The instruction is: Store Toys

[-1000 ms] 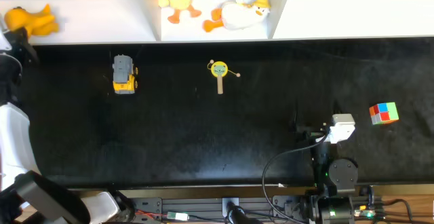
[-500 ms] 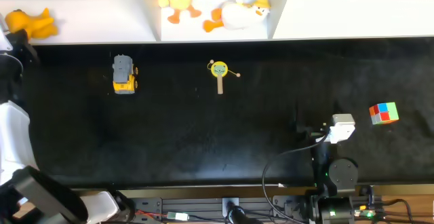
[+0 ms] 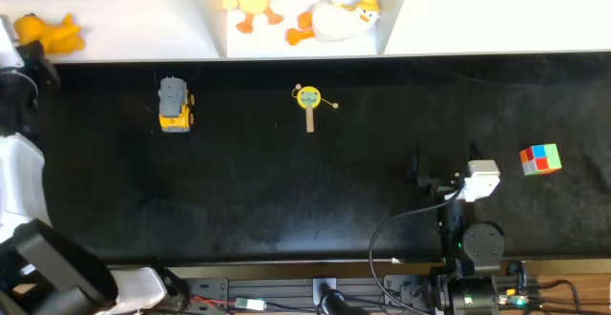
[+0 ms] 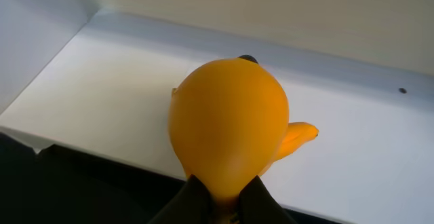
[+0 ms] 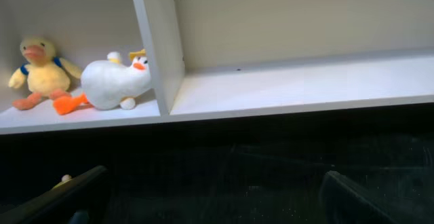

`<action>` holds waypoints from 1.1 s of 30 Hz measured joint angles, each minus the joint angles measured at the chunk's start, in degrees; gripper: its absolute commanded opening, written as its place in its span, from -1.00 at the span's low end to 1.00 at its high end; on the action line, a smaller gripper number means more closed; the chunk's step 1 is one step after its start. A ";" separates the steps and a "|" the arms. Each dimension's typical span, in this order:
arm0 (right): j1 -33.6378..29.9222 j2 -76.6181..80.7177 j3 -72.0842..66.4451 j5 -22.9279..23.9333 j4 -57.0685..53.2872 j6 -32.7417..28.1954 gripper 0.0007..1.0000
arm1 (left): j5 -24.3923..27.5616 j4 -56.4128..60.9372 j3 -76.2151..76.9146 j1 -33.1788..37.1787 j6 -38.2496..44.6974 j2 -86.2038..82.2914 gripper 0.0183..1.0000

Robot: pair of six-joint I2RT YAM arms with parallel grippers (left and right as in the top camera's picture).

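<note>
Near right, my right claw (image 5: 211, 198) sits spread above the tabletop (image 3: 286, 191). Further out, the toy truck (image 3: 175, 103), rattle (image 3: 308, 103) and colour cube (image 3: 539, 158) wait on it. Far left, my left claw (image 4: 228, 201) pinches the orange duck (image 4: 230, 122) inside the left shelf compartment (image 4: 102, 102). The duck has hardly shifted this last second, so I judge it's ready for release.

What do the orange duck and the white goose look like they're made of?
Orange duck: probably rubber or soft plastic, since its surface is smooth and seamless with a faint sheen. White goose: plush fabric by the look of it, matte and fuzzy with a soft, slumped shape.
</note>
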 measured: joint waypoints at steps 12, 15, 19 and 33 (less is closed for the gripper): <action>0.00 0.00 0.00 -0.02 0.00 -0.02 0.99 | -0.52 0.44 1.81 -0.50 0.00 3.08 -0.78; 0.00 0.00 0.00 -0.02 -0.02 0.00 0.99 | -0.52 0.90 1.86 -0.55 0.00 3.19 -0.78; 0.00 0.00 0.00 0.00 0.02 0.00 0.99 | -1.42 1.64 1.90 -1.42 0.00 3.56 -0.78; 0.00 0.00 0.00 -0.02 0.04 -0.02 0.99 | -3.28 4.70 2.67 -3.30 0.00 6.27 -0.75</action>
